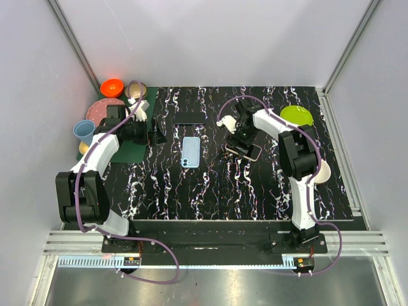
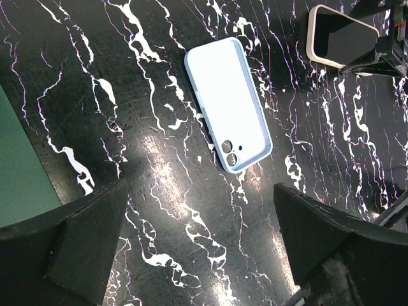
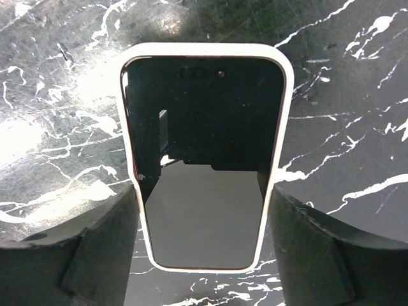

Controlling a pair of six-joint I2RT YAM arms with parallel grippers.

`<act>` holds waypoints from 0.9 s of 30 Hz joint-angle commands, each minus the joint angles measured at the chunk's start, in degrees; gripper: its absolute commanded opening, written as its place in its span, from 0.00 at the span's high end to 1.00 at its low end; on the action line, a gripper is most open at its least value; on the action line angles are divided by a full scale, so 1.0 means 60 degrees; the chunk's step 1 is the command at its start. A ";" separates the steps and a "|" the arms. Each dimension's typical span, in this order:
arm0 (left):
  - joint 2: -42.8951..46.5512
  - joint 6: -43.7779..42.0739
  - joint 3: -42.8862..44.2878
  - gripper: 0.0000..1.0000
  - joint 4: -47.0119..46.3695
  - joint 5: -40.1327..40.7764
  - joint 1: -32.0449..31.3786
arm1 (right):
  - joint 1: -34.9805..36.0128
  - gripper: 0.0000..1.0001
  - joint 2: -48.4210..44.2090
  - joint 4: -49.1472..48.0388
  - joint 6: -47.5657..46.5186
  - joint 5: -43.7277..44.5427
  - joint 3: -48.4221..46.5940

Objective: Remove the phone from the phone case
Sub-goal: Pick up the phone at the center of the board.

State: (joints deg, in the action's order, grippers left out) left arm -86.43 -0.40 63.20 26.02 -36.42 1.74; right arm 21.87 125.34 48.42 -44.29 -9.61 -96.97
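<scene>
Right wrist view: the right gripper (image 3: 204, 191), nearest the lens, straddled one end of the cream phone case (image 3: 204, 50), with the phone (image 3: 204, 127) inside it, screen up. Whether its fingers (image 3: 89, 255) pressed the case could not be told. Left wrist view: the left gripper (image 2: 201, 188) stood released over the table (image 2: 95, 127), with a light-blue case (image 2: 226, 102) just beyond. Top view: the cased phone lay right of centre, with 1 dark slab (image 1: 190, 117) farther back.

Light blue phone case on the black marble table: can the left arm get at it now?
Probably yes: the light blue phone case lies uncovered, the open left gripper hovering close beside it.
</scene>
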 commanded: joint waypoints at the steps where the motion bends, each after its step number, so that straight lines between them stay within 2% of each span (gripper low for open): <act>1: -0.0038 0.0038 -0.0001 0.01 -0.0352 -0.0375 0.0077 | 0.0164 0.28 0.0306 -0.0454 -0.0044 0.0077 0.0004; 8: -0.0038 0.0038 -0.0001 0.01 -0.0352 -0.0360 0.0077 | 0.0179 0.52 0.0526 -0.0190 -0.0133 0.0472 -0.0200; 9: -0.0067 0.0038 -0.0001 0.01 -0.0367 -0.0360 0.0077 | 0.0179 0.60 0.0555 -0.0146 -0.0132 0.0517 -0.0259; 11: -0.0052 0.0038 0.0014 0.01 -0.0353 -0.0360 0.0062 | 0.0179 0.71 0.0643 0.0029 -0.0118 0.0648 -0.0463; 12: -0.0067 0.0038 0.0014 0.01 -0.0367 -0.0345 0.0076 | 0.0179 0.84 0.0672 0.0073 -0.0103 0.0692 -0.0523; 14: -0.0067 0.0038 -0.0001 0.01 -0.0367 -0.0316 0.0077 | 0.0193 0.97 0.0673 0.0147 -0.0045 0.0809 -0.0669; 15: -0.0038 -0.0005 -0.0015 0.01 -0.0367 -0.0272 0.0077 | 0.0193 1.00 0.0644 0.0162 -0.0016 0.0854 -0.0699; 21: 0.0385 -0.0356 -0.0045 0.01 -0.0353 -0.0082 0.0164 | 0.0208 1.00 -0.0102 -0.0511 0.0233 0.0839 -0.0260; 27: 0.1278 -0.0752 0.0101 0.01 -0.0279 0.0781 0.0164 | 0.0354 1.00 -0.1040 -0.1375 0.0526 0.0561 0.0413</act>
State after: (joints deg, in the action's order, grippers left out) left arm -84.77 -2.31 63.13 26.22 -35.20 2.39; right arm 22.76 124.66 47.68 -42.72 -6.92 -96.38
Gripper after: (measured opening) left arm 0.984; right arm 0.783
